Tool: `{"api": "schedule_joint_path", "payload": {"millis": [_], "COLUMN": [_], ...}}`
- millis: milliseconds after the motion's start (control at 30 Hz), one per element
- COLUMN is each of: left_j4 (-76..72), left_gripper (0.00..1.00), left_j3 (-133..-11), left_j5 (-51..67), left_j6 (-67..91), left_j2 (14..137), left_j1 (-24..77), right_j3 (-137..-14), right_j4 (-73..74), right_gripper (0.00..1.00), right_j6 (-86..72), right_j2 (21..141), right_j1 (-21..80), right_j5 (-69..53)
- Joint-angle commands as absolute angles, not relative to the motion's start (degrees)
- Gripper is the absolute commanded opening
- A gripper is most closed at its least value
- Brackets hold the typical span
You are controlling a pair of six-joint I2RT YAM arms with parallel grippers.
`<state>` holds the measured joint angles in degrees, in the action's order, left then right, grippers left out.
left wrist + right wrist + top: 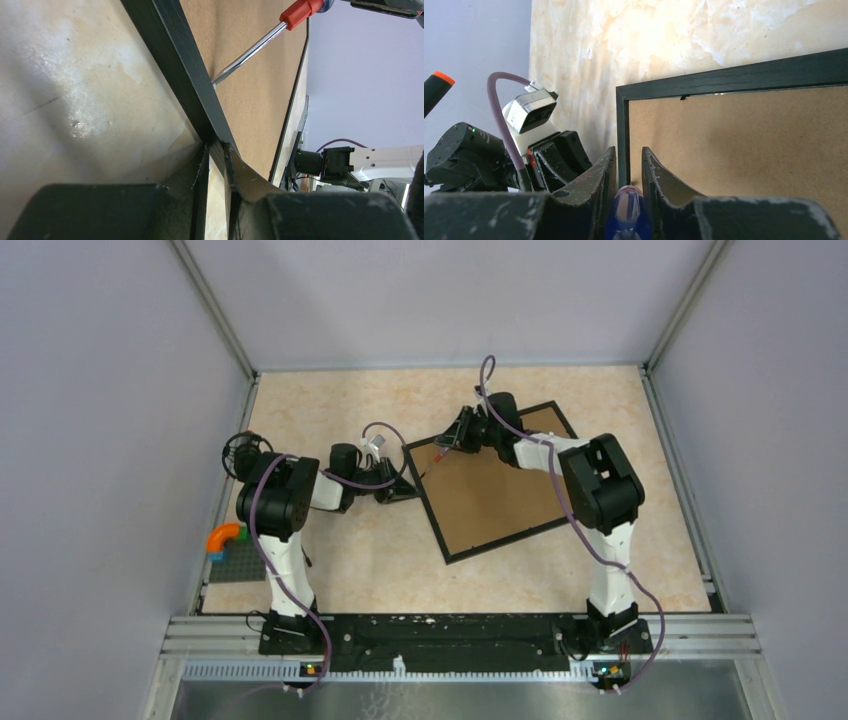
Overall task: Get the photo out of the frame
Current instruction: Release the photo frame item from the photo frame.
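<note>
On the counter [340, 410] | we see left end effector [403, 485] clamping rim of the frame [724, 76] | right end effector [628, 150] gripping a screwdriver [250, 52]

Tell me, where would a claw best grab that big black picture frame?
By the frame's thin black left rail, coming in low from the left. It lies back up and looks too wide to span, so probably only that narrow edge fits between fingers, as the left claw shows.
</note>
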<state>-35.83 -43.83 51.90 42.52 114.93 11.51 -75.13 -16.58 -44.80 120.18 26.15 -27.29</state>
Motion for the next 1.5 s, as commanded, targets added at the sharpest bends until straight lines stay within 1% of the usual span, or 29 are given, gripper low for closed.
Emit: {"api": "schedule_joint_path", "payload": {"millis": [0,367,633,733,833,967,1167,1367,1467], "left_j4": [-29.00,-29.00,-28.97,-28.92,-28.75,-28.57,-28.06,-27.69,-27.51], "left_gripper": [0.21,0.21,0.21,0.21,0.21,0.21,0.21,0.20,0.20], "left_j3": [-42.54,-42.68,-42.71,-42.74,-42.72,-42.72,-42.95,-43.20,-43.16], "left_j5": [40.94,40.67,40.61,40.62,40.53,40.75,40.80,40.72,40.73], "left_j6": [37.83,37.97,37.93,37.88,37.76,37.34,36.67,36.29,36.14], "left_j2": [119.37,119.41,119.42,119.42,119.31,119.29,119.22,119.26,119.26], "left_j1": [12.22,12.22,12.22,12.22,12.22,12.24,12.22,12.22,12.22], "right_j3": [-74.94,-76.67,-77.19,-76.88,-79.02,-81.03,-80.65,-78.99,-79.06], "right_j4": [-9.30,-3.19,2.25,2.16,3.28,2.80,-1.47,-5.84,-7.33], "right_gripper": [0.00,0.00,0.00,0.00,0.00,0.00,0.00,0.00,0.00], "right_j6": [-44.70,-43.06,-43.35,-42.02,-38.91,-34.72,-33.11,-34.71,-35.07], "right_j2": [120.45,116.93,116.34,115.57,115.93,116.09,115.84,116.76,117.28], "right_j1": [34.94,41.03,44.61,45.60,44.14,38.98,32.02,30.65,29.77], "right_j5": [-31.76,-23.96,-20.75,-19.68,-19.60,-20.54,-26.03,-29.48,-29.30]}}
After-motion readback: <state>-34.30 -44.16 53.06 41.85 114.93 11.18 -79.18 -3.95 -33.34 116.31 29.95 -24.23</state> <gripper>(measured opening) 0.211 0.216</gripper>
